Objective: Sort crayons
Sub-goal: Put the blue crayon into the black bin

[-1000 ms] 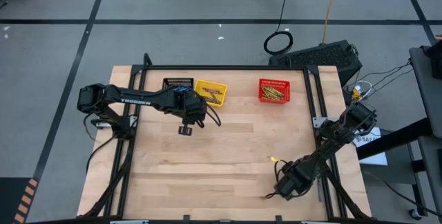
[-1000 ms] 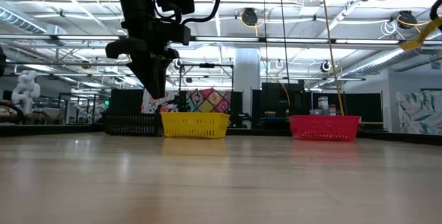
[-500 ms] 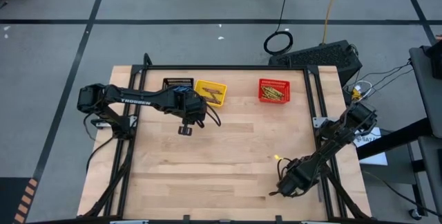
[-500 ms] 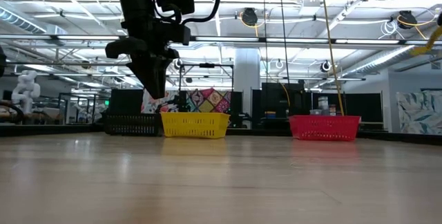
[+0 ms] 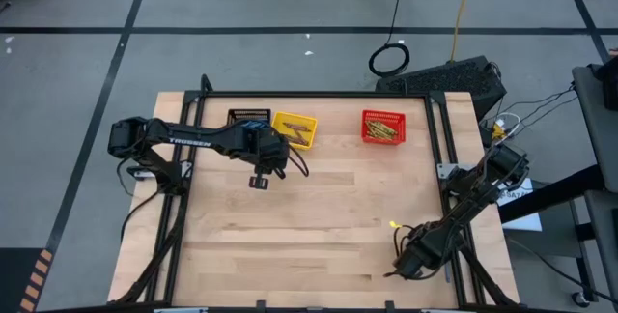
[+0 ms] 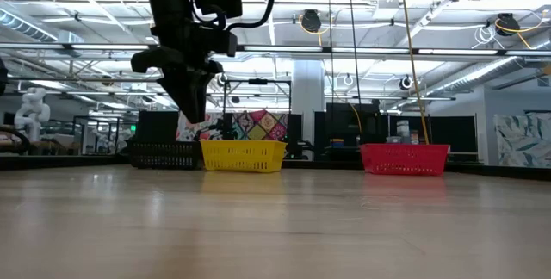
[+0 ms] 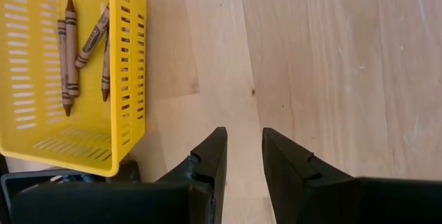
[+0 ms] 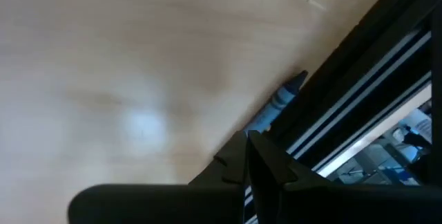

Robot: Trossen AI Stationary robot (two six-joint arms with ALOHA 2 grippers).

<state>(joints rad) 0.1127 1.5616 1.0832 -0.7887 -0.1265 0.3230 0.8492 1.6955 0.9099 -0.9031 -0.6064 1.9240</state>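
Left end effector hovering above bare table, just near of the yellow basket, fingers parted by a narrow gap and holding nothing. Right end effector low at the near right corner of the table, fingers pressed together, empty, tips right beside a blue crayon lying against the black frame rail at the table edge.

Most crayons already sorted: brown ones in the yellow basket, olive-yellow ones in the red basket at the far right, a black basket at the far left beside the yellow one, contents too small to make out. Blue crayon apparently the last one out, well apart from all three baskets.

Risks from here, as a judgement:
- Pinched tips pushing the crayon instead of gripping it; rolling it further under or tight along the rail, out of reach.
- Rail leaving no room for one finger on the far side of the crayon; likely a scrape on metal or a grip on the tip only, with the crayon swinging or slipping mid-carry.
- Snapping the thin stick if pressed down against the rail.
- Long carry across to the far baskets; possible crowding with the left arm parked near them.
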